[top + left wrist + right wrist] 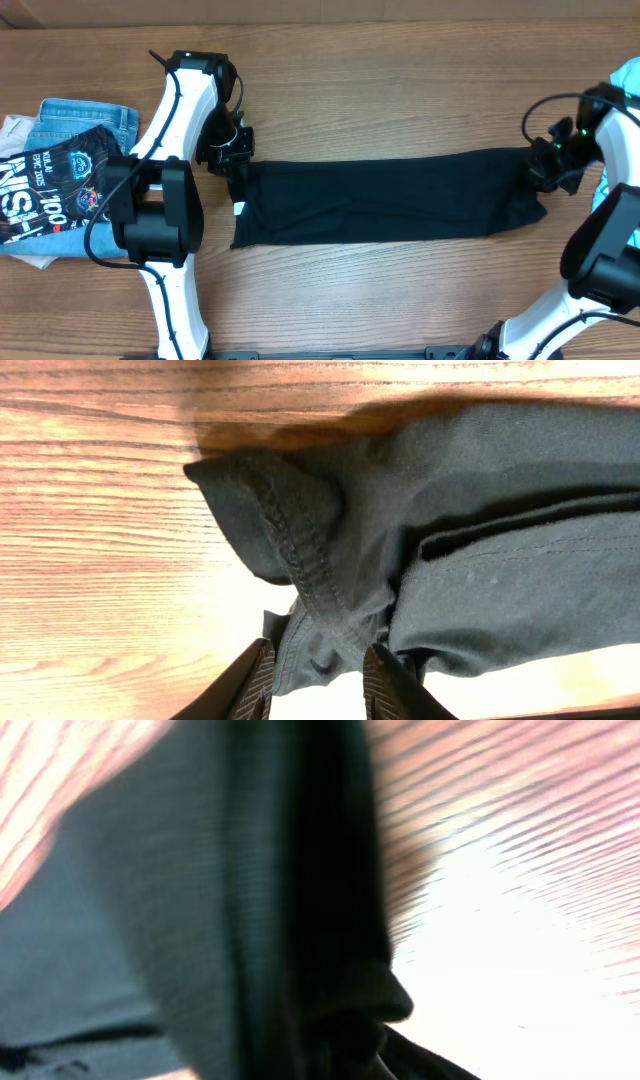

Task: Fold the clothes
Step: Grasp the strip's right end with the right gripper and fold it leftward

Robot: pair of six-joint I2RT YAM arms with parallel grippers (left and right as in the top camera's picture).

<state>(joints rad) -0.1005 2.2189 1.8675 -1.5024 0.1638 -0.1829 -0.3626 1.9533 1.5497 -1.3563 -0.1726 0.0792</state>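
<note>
Both arms are built of glossy white links joined by black housings. The left arm (185,100) carries a bulky black cylindrical joint (160,215) and a thin black cable (166,95) along its link. The right arm (622,210) shows a looping black wire (545,102) and a small green light (562,128) near its wrist. The left pincer (315,685) has dark fingers (253,682) with ribbed pads.
</note>
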